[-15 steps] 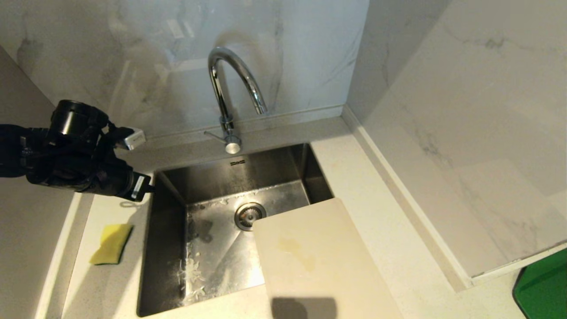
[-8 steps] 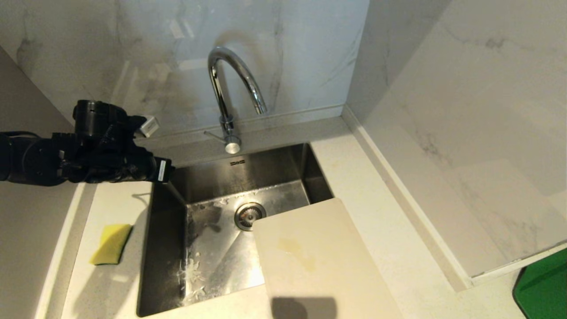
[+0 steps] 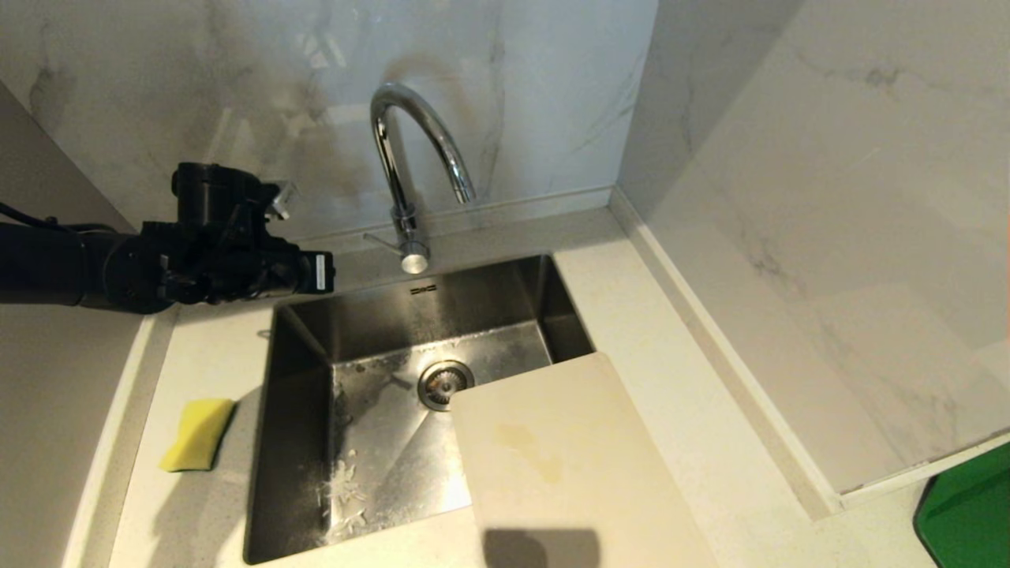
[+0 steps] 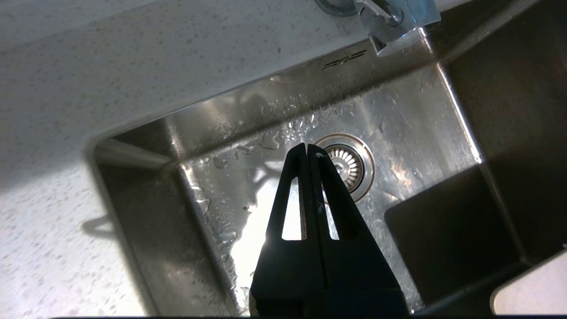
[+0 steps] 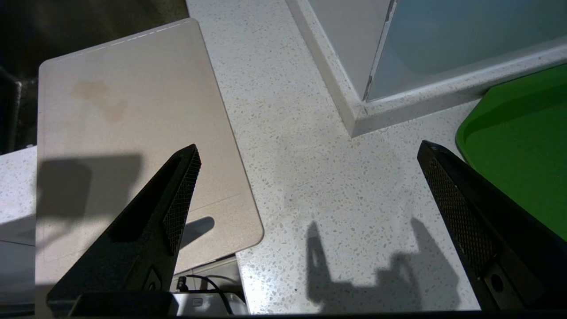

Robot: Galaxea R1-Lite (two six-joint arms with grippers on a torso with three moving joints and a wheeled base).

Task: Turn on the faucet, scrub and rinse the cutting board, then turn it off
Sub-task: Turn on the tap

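Chrome gooseneck faucet stands just right of the black left gripper, which hangs above the stainless steel sink's rear-left corner, apart from the thin side lever. Cream-beige rectangular plastic cutting board spans the sink's near-right corner, well apart from that gripper.

Left wrist view: fingers pressed together, empty, over the round metal drain.

Right wrist view: right gripper spread wide above the speckled white countertop, cutting board beneath one finger.
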